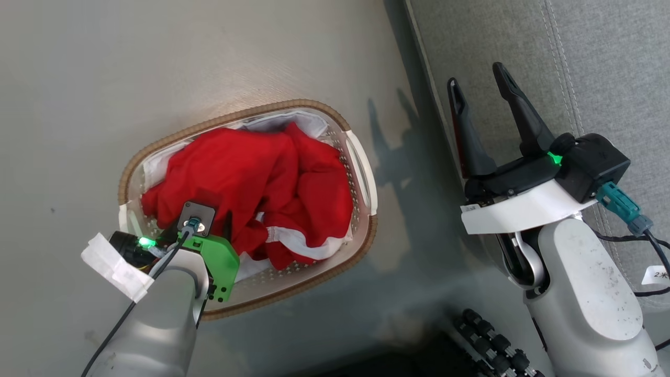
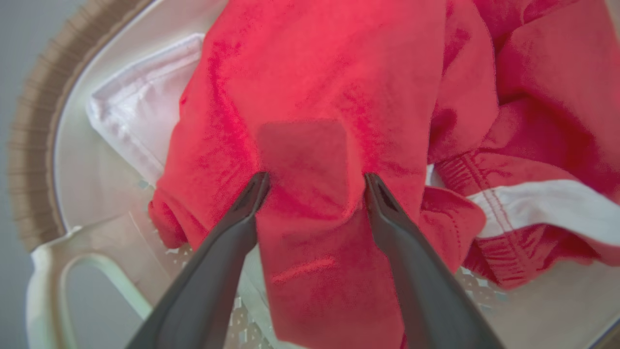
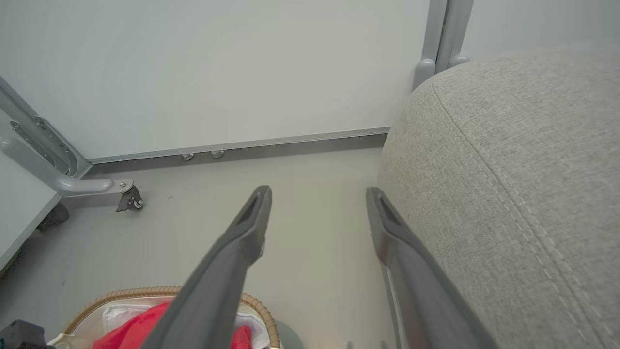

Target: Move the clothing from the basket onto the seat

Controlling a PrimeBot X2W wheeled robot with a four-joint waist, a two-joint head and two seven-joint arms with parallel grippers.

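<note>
The left claw [image 2: 315, 180] is touching, wide open, the red clothing [image 1: 251, 178] lying in the basket [image 1: 123, 180], probably to pinch a fold, while the right claw [image 1: 477, 77] is hovering open near the seat [image 1: 602, 63].

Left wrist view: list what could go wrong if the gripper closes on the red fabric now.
The open left gripper straddles a fold of the plain red garment; a shallow pinch may slip off.
The striped garment lies bunched against it and could drag along, then drop short of the seat.
The white cloth sits close; catching it might lift it too.
</note>
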